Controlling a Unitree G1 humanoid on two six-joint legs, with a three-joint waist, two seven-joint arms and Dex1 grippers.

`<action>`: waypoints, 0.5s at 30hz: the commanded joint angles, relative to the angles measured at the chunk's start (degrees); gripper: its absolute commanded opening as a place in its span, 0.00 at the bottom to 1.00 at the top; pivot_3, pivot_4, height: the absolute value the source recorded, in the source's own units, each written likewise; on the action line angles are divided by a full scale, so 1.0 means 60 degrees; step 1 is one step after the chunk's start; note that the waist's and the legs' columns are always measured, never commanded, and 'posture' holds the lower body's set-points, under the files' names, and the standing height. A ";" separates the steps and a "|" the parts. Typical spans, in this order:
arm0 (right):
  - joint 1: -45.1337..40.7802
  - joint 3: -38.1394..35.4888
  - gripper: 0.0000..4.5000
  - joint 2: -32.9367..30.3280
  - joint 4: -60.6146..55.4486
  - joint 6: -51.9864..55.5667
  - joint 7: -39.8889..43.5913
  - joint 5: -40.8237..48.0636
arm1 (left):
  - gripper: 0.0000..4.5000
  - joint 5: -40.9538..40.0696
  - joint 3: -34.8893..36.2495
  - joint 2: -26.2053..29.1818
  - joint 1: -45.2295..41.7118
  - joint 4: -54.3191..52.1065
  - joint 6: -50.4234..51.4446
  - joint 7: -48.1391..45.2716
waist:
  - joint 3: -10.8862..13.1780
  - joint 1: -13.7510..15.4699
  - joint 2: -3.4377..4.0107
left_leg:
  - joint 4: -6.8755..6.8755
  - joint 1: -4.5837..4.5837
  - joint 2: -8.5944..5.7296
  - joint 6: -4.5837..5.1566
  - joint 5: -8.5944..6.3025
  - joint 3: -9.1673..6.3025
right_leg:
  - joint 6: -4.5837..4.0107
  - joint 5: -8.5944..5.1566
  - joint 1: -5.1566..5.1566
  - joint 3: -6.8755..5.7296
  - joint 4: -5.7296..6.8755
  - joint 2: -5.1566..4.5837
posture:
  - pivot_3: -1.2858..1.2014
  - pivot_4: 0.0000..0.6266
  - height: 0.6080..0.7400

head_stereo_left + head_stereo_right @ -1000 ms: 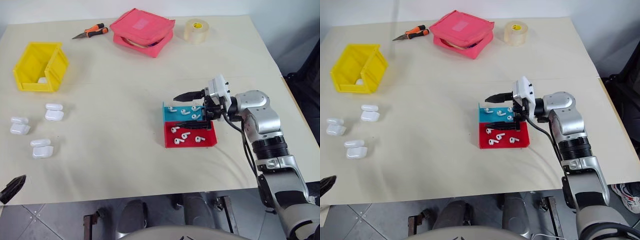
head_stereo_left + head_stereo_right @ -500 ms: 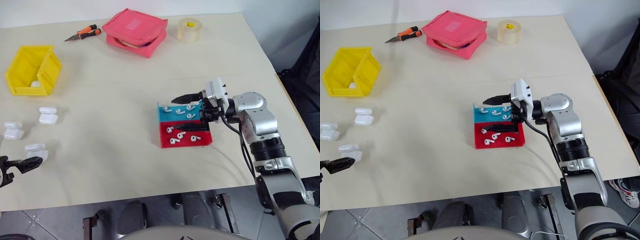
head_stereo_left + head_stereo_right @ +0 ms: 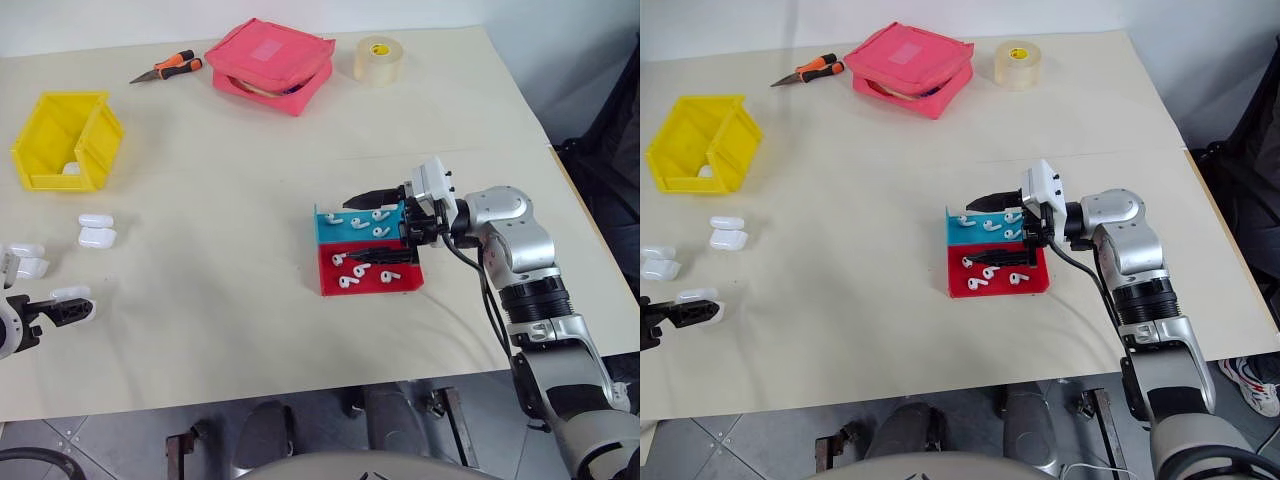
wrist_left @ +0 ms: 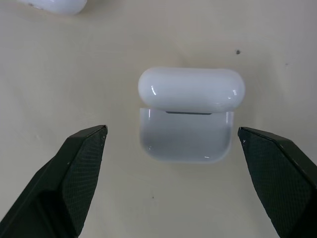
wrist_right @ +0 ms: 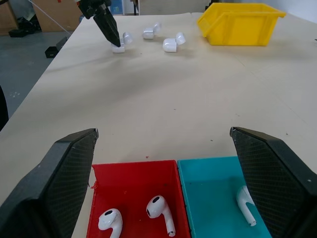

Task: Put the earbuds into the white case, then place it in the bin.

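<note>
The nearest white case (image 4: 185, 119) lies on the table with its lid open, between the two fingers of my open left gripper (image 4: 171, 130); neither finger touches it. From the head, that left gripper (image 3: 50, 312) is at the table's near left, beside this case (image 3: 72, 294). Several earbuds (image 3: 360, 270) lie in a red tray (image 3: 415, 283) and a blue tray (image 3: 325, 232) at mid-table. My right gripper (image 3: 355, 227) hovers open just above those trays, holding nothing. The yellow bin (image 3: 65, 140) stands far left, a small white thing inside it.
Two more white cases (image 3: 97, 230) (image 3: 25, 262) lie between the bin and my left gripper. At the back are a pink pouch (image 3: 270, 62), a tape roll (image 3: 378, 58) and orange-handled pliers (image 3: 165, 66). The table's front edge runs close behind my left gripper.
The camera has shifted. My left gripper has come in from the table's near left edge and now straddles the nearest case. The right arm has stayed still.
</note>
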 commanded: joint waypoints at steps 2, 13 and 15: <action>-0.0061 -0.0043 0.99 -0.0058 -0.0269 -0.0101 0.0082 0.0030 | 1.00 -0.0342 0.0113 -0.0070 0.0082 0.0343 0.0006 0.0487 | 0.0000 0.0007 0.0000 | 0.0000 0.0002 0.0000 0.0000 0.0000 0.0000 | -0.0001 -0.0001 0.0000 0.0000 0.0003 -0.0003 | 0.52 0.24 1.00; -0.0185 -0.0013 0.99 0.0031 -0.0103 -0.0178 0.0086 -0.0048 | 1.00 -0.0634 -0.0157 -0.0229 -0.0206 0.0528 0.0006 0.0873 | 0.0000 0.0037 0.0000 | 0.0001 0.0004 -0.0002 0.0000 0.0000 0.0000 | -0.0002 -0.0001 0.0000 -0.0001 0.0009 -0.0009 | 0.52 0.24 1.00; -0.0211 -0.0012 0.99 0.0054 -0.0067 -0.0188 0.0095 -0.0073 | 1.00 -0.0618 -0.0389 -0.0046 -0.0245 0.0580 0.0006 0.0662 | 0.0000 0.0039 0.0000 | 0.0001 0.0004 -0.0003 0.0000 0.0000 0.0000 | -0.0002 -0.0001 0.0000 0.0000 0.0009 -0.0009 | 0.52 0.24 1.00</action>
